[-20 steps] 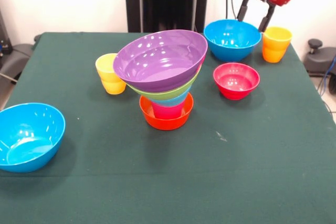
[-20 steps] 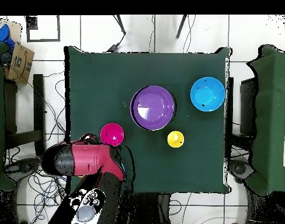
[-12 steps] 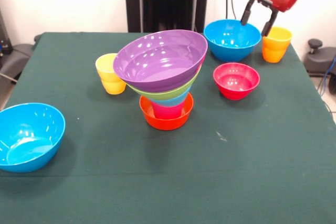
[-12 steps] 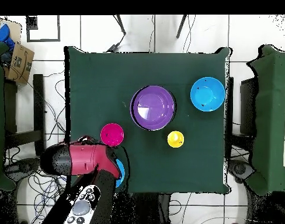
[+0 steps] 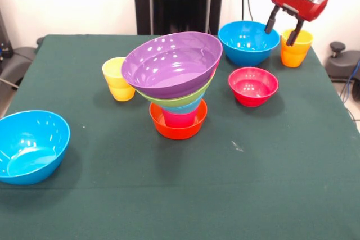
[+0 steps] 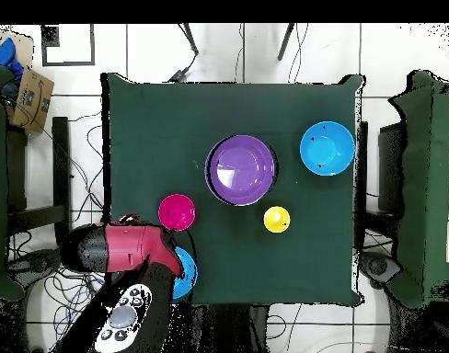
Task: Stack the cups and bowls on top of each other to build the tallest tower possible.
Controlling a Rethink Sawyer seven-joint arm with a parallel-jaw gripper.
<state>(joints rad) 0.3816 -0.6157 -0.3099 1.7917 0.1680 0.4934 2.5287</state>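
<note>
Orange cup (image 5: 296,47) upright at the far right corner of the green table (image 5: 253,184), empty as far as can be seen, just beside the far blue bowl (image 5: 248,41). Directly above the cup's rim: the claw (image 5: 284,28), fingers spread and pointing down, holding nothing, one finger over the blue bowl's right side, the other over the cup's mouth. Likely next: a move further right and down onto the cup. Risk of nudging the blue bowl.

Toward the table's middle, the tower (image 5: 175,82): orange bowl at the base, red-pink cup inside, then light blue, lime green and the tilted purple bowl (image 6: 241,169) on top. Well apart from the claw.

Loose and empty: red bowl (image 5: 253,85), yellow cup (image 5: 117,78), second blue bowl (image 5: 29,145) at the near left corner.
</note>
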